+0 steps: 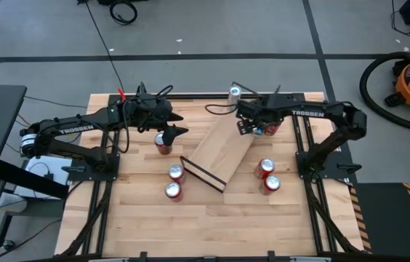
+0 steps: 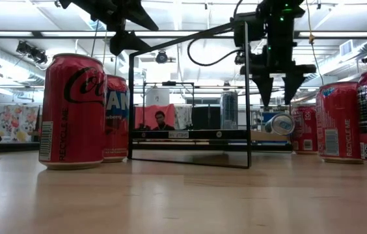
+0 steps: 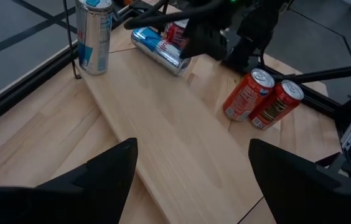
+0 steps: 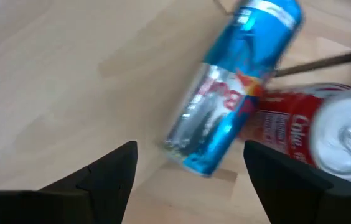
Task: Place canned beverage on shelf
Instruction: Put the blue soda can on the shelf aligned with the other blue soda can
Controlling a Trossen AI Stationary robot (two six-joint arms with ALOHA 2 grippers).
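Observation:
The shelf (image 1: 219, 149) is a light-wood board with a black wire frame (image 2: 190, 97), lying diagonally mid-table. A blue can (image 4: 231, 87) lies on its side at the shelf's far end, next to a red cola can (image 4: 315, 127). My right gripper (image 1: 251, 128) hangs open just above the lying blue can (image 2: 280, 123), fingers pointing down, touching nothing. My left gripper (image 1: 179, 132) is open and empty, raised above the table left of the shelf, near a red can (image 1: 163, 143). A tall blue-silver can (image 3: 94, 34) stands upright at the shelf's far corner.
Two red cans (image 1: 174, 182) stand left of the shelf's near end, and two more (image 1: 268, 176) stand to its right. In the low view a red can (image 2: 73, 110) stands close in front. A person shows in the room behind the table (image 2: 163, 120).

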